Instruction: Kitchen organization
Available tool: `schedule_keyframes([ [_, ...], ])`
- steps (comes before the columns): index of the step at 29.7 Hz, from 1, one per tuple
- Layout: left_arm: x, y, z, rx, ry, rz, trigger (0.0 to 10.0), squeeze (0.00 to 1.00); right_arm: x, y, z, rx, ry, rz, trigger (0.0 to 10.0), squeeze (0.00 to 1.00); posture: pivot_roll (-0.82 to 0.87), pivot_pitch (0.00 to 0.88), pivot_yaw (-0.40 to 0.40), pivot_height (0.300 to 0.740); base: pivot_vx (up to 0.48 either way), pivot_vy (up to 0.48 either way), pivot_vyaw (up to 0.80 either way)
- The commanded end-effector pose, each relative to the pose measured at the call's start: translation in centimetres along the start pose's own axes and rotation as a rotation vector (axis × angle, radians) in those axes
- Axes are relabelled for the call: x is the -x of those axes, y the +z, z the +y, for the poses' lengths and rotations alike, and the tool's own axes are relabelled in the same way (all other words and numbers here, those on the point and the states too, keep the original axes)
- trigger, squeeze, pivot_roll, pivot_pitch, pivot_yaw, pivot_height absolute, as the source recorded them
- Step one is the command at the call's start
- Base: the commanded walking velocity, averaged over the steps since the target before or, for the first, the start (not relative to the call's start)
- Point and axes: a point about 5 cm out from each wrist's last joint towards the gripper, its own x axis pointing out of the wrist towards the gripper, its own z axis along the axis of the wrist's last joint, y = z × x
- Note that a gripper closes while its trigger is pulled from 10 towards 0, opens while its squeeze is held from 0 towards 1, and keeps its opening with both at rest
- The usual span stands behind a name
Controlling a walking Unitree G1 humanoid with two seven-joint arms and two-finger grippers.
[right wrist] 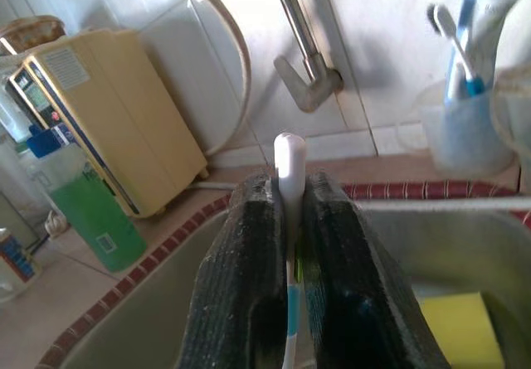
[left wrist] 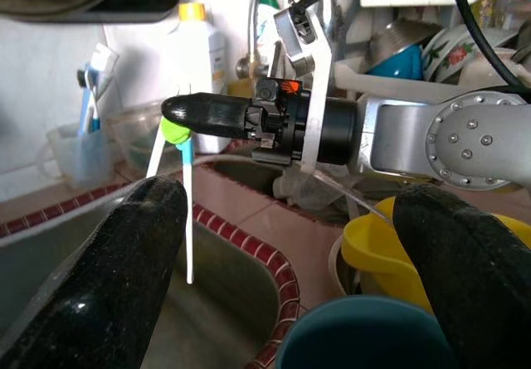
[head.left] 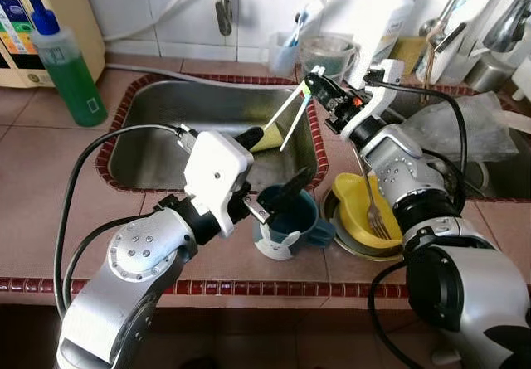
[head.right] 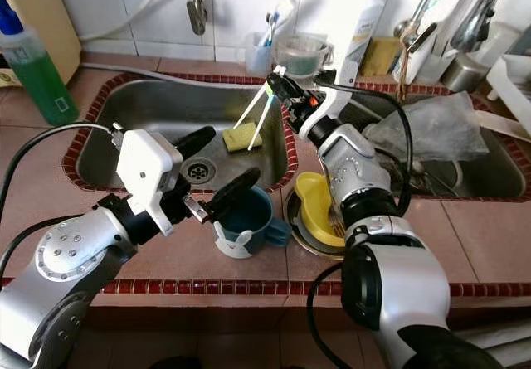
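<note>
White chopsticks (head.left: pixel 286 112), two, pinched by right gripper (head.left: pixel 314 83), one teal mug (head.left: pixel 288 220)

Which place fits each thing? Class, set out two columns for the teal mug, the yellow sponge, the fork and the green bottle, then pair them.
Things:
1. teal mug
2. yellow sponge
3. fork
4. green bottle

Places:
A. inside the sink
B. in the yellow bowl
C. on the counter left of the sink
D. on the counter in front of the sink

Pairs: 1-D, 2-A, 3-B, 4-C
</note>
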Motion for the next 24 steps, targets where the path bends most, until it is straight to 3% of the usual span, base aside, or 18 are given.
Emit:
schedule_keyframes([
  [1, 0.0, 0.8, -0.4, -0.003, -0.021, -0.025, 10.0, 0.0, -0.4, 0.5, 0.2, -0.016, 0.014, -0.004, 10.0, 0.0, 0.05, 0.227, -0.059, 0.74, 0.0, 0.0, 0.0],
  [24, -0.4, 1.4, -0.3, 0.002, -0.006, -0.036, 10.0, 0.0, -1.5, 1.1, 1.2, -0.029, 0.064, -0.001, 10.0, 0.0, 0.05, 0.215, -0.076, 0.74, 0.0, 0.0, 0.0],
])
